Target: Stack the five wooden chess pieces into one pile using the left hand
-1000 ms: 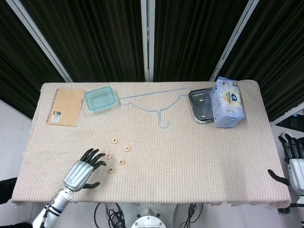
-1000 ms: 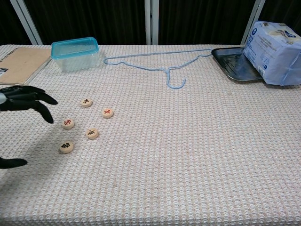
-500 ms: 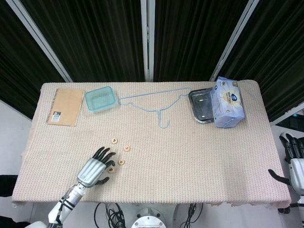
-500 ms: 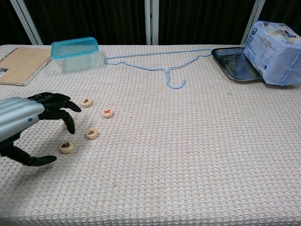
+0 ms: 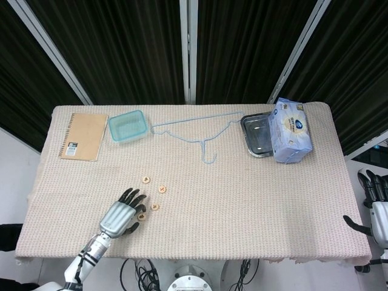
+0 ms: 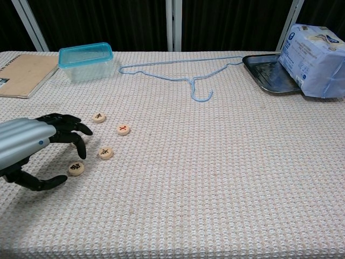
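Four round wooden chess pieces show on the woven cloth: one (image 6: 98, 117) farthest back, one with a red mark (image 6: 123, 129), one (image 6: 105, 153) in the middle, and the nearest (image 6: 76, 168). In the head view they lie at the left front (image 5: 145, 179) (image 5: 162, 189) (image 5: 154, 207) (image 5: 141, 216). My left hand (image 6: 38, 148) (image 5: 121, 215) arches over the left of the group, fingers apart, and hides where a fifth piece lay. The nearest piece sits between fingertips (image 6: 81, 152) and thumb, not gripped. My right hand (image 5: 376, 212) hangs off the table's right edge with fingers spread, holding nothing.
At the back left lie a brown notebook (image 5: 83, 136) and a teal plastic box (image 6: 86, 60). A blue wire hanger (image 6: 183, 73) stretches across the back middle. A metal tray (image 6: 269, 73) with a tissue pack (image 6: 315, 51) leaning on it stands at the back right.
My left hand has moved right over the pieces and lowered, covering the leftmost piece. Its fingers now curl down around the nearest piece. The right hand has stayed put.
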Motion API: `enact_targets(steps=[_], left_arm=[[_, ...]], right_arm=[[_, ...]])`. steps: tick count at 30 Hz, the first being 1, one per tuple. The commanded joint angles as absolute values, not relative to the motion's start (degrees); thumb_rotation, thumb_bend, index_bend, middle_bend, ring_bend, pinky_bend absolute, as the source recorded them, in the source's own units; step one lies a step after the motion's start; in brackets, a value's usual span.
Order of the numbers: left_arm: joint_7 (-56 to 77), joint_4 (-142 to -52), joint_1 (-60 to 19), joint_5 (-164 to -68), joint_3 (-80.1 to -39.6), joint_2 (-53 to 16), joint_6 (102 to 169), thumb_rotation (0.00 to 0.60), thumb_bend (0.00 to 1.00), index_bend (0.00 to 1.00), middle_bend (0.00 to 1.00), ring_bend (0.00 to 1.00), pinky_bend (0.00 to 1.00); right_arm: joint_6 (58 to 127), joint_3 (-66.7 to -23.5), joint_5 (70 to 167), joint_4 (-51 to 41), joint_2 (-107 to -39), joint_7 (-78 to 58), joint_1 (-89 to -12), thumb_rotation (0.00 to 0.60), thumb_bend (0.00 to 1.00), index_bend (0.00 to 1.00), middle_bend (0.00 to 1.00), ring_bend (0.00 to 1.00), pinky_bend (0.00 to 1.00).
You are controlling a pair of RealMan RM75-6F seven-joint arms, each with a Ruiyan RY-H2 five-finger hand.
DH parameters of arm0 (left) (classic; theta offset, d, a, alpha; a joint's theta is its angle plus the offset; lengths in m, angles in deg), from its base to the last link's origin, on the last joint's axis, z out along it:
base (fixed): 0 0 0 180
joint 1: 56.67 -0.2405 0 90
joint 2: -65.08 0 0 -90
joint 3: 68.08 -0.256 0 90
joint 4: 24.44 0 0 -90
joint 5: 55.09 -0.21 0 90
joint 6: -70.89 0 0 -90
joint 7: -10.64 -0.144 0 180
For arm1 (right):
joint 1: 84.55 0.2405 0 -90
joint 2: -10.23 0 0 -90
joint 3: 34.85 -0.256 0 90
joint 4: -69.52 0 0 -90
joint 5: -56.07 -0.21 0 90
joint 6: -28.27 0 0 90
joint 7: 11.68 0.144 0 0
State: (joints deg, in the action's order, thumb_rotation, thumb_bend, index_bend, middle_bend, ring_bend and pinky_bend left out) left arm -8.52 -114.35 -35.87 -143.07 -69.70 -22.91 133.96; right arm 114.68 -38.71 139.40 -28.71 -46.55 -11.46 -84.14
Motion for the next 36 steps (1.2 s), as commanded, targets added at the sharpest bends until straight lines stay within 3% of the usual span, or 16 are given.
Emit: enact_targets(steps=[1,36], left_arm=[[-8.56,-113.94,-35.65,-142.97,-69.7,-23.27,134.06,0.6,0.33,0.37,0.12,0.0,0.0],[-6.13,-111.28,-35.07,-142.4,-70.67,-25.42,135.98,0.6,0.34,0.48,0.13,0.0,0.0]], right_arm=[[114.55,-38.76,139.3,-28.7,-46.54,-11.39,-84.09,0.6,0.07,0.0,0.0,0.0,0.0],[113.9,-38.83,138.83,-28.69,-46.51,-11.22,-83.93,0.6,0.08,0.0,0.0,0.0,0.0]])
